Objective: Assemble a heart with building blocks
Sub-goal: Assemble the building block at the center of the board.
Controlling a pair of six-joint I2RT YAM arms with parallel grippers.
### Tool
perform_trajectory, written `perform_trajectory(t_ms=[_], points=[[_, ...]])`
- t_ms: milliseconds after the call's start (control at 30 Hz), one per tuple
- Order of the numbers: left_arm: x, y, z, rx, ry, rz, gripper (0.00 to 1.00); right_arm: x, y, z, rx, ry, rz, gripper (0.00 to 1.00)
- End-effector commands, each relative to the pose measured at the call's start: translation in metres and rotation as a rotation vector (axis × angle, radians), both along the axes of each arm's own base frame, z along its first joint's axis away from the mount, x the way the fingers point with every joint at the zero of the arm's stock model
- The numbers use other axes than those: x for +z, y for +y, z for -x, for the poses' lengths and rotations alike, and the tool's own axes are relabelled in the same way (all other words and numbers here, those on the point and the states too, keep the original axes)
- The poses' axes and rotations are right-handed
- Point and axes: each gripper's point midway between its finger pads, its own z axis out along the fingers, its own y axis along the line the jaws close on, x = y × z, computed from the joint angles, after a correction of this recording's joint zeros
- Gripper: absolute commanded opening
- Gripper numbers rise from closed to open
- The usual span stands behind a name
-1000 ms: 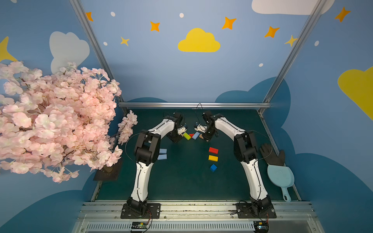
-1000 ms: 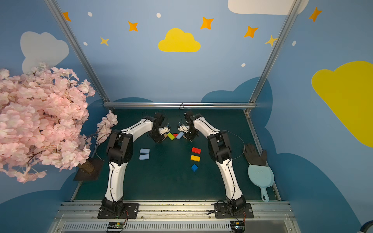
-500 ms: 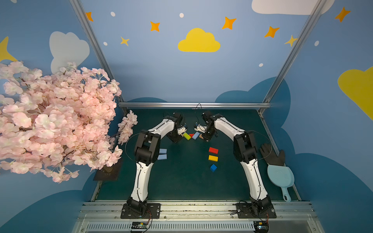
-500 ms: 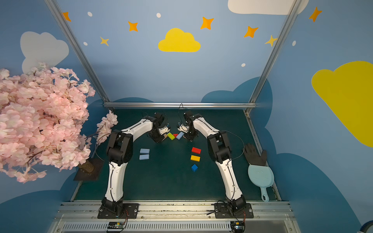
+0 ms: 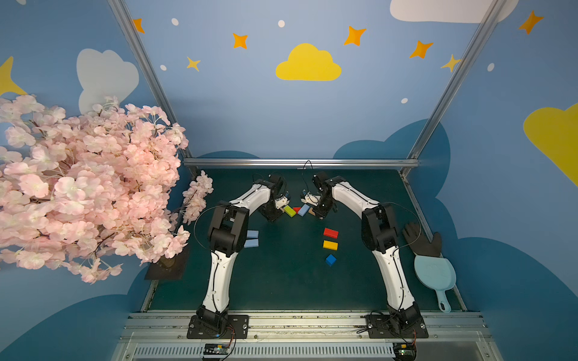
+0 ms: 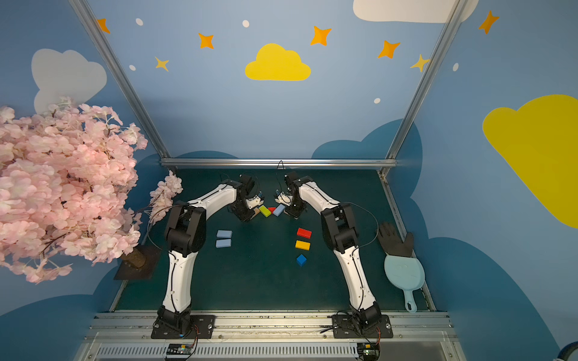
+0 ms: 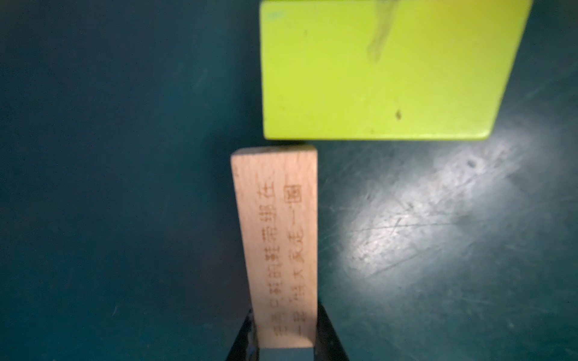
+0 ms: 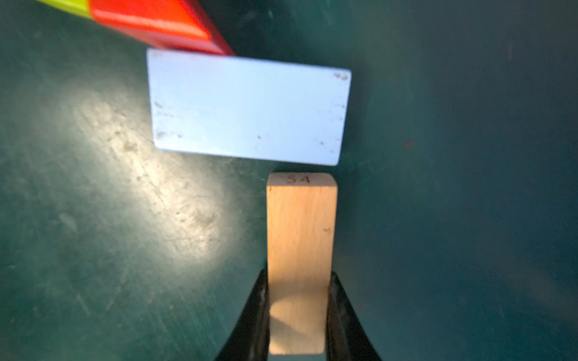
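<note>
- Wooden tan bar (image 7: pixel 276 237), clenched in left gripper (image 7: pixel 286 331), long axis aimed at lime bar (image 6: pixel 265 211), just short, 3 o'clock in both top views
- Same for right gripper (image 8: pixel 298 312): clenched on second tan bar (image 8: pixel 301 237), blue bar (image 6: pixel 278 210) just ahead, 9 o'clock

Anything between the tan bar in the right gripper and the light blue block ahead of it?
Nothing visible. The plain tan wooden bar in the right gripper ends just short of the light blue rectangular block, only bare green mat between. The red triangular block lies beyond it.
</note>
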Motion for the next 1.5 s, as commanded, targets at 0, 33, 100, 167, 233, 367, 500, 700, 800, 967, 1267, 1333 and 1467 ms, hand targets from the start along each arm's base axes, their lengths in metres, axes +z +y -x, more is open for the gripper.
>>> perform_trajectory(t_ms=[0,33,100,167,233,367,500,700,800,967,1267,1333,1467], points=[[-0.010,-0.002,0.019,-0.008,0.085,0.006,0.10,-0.016,0.002,-0.002,-0.007,0.012,0.016,0.00],[-0.010,-0.003,0.019,-0.009,0.084,0.007,0.10,-0.015,0.003,-0.002,-0.005,0.010,0.014,0.00],[-0.010,-0.003,0.018,-0.008,0.084,0.011,0.10,-0.015,0.002,-0.002,-0.005,0.009,0.015,0.00],[-0.011,-0.003,0.019,-0.007,0.087,0.008,0.10,-0.015,0.003,-0.002,-0.004,0.010,0.013,0.00],[-0.010,-0.002,0.020,-0.008,0.089,0.008,0.10,-0.015,0.004,-0.002,-0.003,0.010,0.011,0.00],[-0.010,-0.002,0.020,-0.008,0.089,0.006,0.10,-0.015,0.005,-0.002,-0.001,0.009,0.010,0.00],[-0.008,-0.002,0.021,-0.004,0.091,0.007,0.10,-0.015,0.005,-0.002,-0.004,0.008,0.011,0.00],[-0.008,-0.003,0.025,-0.005,0.097,0.011,0.10,-0.014,0.006,-0.002,-0.002,0.004,0.010,0.00],[-0.008,-0.003,0.025,-0.005,0.099,0.011,0.10,-0.014,0.007,-0.002,-0.002,0.005,0.011,0.00],[-0.009,-0.004,0.025,-0.005,0.101,0.012,0.10,-0.015,0.008,-0.001,-0.003,0.008,0.011,0.00],[-0.010,-0.006,0.026,-0.008,0.103,0.009,0.10,-0.014,0.011,0.000,0.003,0.005,0.009,0.00],[-0.010,-0.006,0.026,-0.009,0.105,0.010,0.10,-0.015,0.012,0.000,0.003,0.005,0.010,0.00],[-0.010,-0.007,0.026,-0.009,0.106,0.013,0.10,-0.014,0.013,-0.001,0.005,0.000,0.009,0.00]])
